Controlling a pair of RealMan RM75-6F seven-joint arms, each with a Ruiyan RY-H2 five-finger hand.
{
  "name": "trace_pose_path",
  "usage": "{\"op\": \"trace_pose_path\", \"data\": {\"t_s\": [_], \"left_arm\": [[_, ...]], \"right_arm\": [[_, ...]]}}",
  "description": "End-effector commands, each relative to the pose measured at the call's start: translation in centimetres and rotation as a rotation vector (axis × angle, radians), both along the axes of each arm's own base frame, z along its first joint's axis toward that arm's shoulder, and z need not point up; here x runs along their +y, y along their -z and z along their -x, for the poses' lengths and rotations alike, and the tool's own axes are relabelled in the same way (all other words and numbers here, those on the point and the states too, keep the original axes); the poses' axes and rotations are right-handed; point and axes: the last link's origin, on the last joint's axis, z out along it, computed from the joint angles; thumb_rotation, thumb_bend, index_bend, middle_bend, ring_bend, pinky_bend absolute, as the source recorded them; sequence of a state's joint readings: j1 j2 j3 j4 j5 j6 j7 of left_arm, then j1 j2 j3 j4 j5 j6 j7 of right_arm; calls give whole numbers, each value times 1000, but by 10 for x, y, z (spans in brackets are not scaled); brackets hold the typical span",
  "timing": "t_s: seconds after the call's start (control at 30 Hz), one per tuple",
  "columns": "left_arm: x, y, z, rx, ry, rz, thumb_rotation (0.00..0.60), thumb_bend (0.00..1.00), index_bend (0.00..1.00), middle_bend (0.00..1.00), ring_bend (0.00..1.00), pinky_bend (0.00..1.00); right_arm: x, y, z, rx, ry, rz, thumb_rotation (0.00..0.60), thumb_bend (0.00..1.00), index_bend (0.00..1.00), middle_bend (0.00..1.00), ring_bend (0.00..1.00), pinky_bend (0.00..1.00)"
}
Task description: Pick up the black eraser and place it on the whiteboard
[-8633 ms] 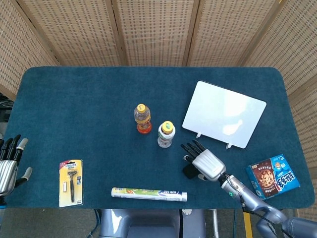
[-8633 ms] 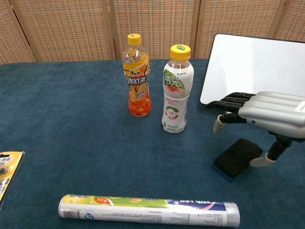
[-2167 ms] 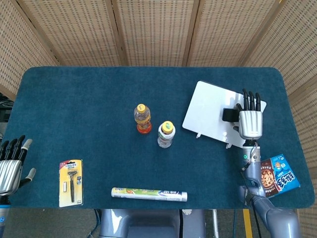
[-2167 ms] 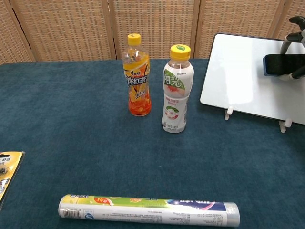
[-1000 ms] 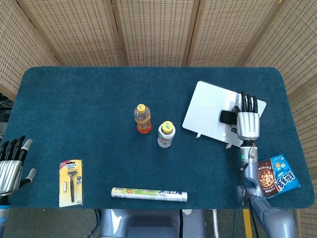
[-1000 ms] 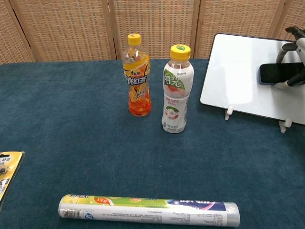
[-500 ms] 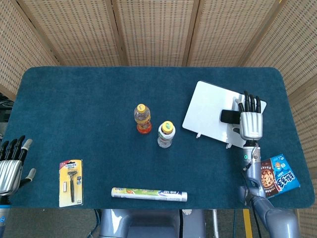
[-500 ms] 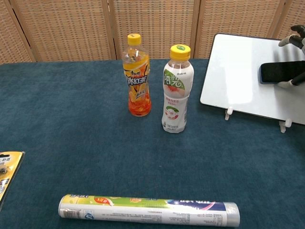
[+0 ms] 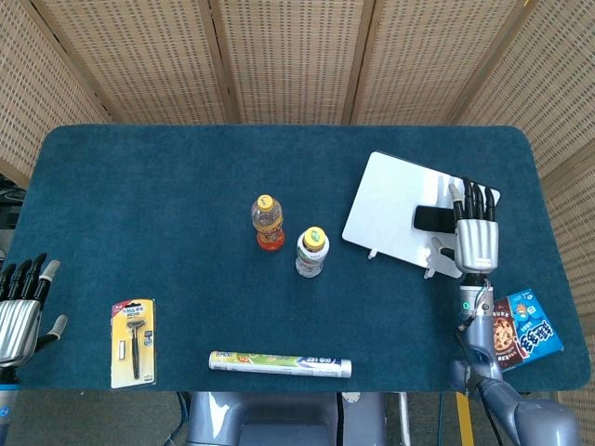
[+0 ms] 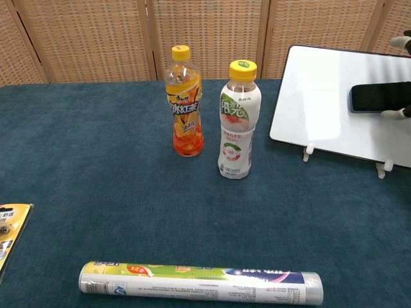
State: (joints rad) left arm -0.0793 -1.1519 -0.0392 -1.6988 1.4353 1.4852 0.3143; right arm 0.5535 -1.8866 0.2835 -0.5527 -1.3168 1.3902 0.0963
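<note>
The black eraser [image 9: 430, 219] lies flat on the right part of the white whiteboard [image 9: 390, 200], which stands tilted on small feet. My right hand [image 9: 475, 240] hovers at the board's right edge beside the eraser, fingers straight and apart, holding nothing. In the chest view the eraser [image 10: 377, 97] rests on the whiteboard [image 10: 321, 90], and only the right hand's fingertips [image 10: 402, 42] show at the frame's edge. My left hand [image 9: 19, 316] stays raised at the table's near left corner, fingers spread and empty.
An orange drink bottle [image 9: 268, 221] and a white bottle with a yellow cap [image 9: 312, 251] stand mid-table. A long wrapped tube [image 9: 279, 363] and a razor pack [image 9: 133, 342] lie near the front edge. A cookie box [image 9: 514, 330] sits at the front right.
My right hand has let go of the eraser and drawn back to the right and toward the near edge. The eraser stays put on the whiteboard. The left hand is still.
</note>
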Motion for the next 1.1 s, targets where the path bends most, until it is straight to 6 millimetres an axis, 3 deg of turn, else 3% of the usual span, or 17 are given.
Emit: {"op": "trace_pose_path", "data": {"t_s": [0.03, 0.13, 0.43, 0.67, 0.93, 1.1], "left_arm": [[0, 0, 0, -3, 1, -1, 600, 332, 0, 0, 0, 0], [0, -1, -1, -5, 3, -1, 600, 332, 0, 0, 0, 0], [-2, -3, 0, -18, 8, -3, 600, 330, 0, 0, 0, 0], [-2, -3, 0, -20, 4, -3, 600, 329, 0, 0, 0, 0], [-3, -2, 0, -15, 3, -2, 600, 329, 0, 0, 0, 0], [-2, -2, 1, -15, 6, -5, 600, 329, 0, 0, 0, 0]], "right_arm": [[17, -8, 3, -5, -29, 10, 600, 105, 56, 0, 0, 0], [30, -10, 6, -17, -31, 4, 600, 105, 55, 0, 0, 0], [94, -44, 18, -70, -3, -15, 600, 105, 55, 0, 0, 0], [123, -65, 27, -109, -1, -63, 600, 105, 55, 0, 0, 0], [159, -84, 32, -30, 20, -142, 600, 105, 55, 0, 0, 0], [171, -92, 32, 22, 50, -185, 600, 105, 55, 0, 0, 0]]}}
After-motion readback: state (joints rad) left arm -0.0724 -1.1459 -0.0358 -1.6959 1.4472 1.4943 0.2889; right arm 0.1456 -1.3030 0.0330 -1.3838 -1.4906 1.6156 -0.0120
